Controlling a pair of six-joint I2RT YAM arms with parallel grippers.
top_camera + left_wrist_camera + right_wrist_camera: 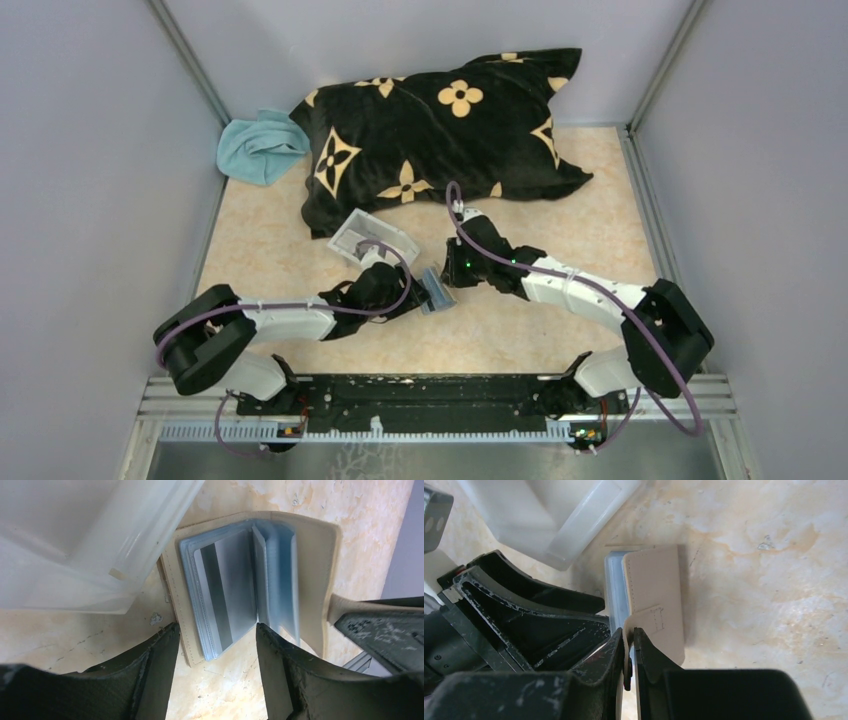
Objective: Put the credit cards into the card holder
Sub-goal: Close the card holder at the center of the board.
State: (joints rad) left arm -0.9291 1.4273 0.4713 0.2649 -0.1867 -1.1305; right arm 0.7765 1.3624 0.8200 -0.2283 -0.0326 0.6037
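Tan folding card holder — right gripper pinches its tab, left gripper gapes empty at its edge; a slip could flop it shut.

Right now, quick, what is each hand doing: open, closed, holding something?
Left hand: open, one finger on each side of the wallet's open sleeves.
Right hand: closed on the wallet's tab.

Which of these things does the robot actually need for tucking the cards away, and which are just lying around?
Part of the job: the tan card holder, open; a grey card in its clear pocket; the right gripper, pinching its tab; the left gripper, open over it.
Just lying about: the clear tray, the black flowered pillow, the teal cloth.
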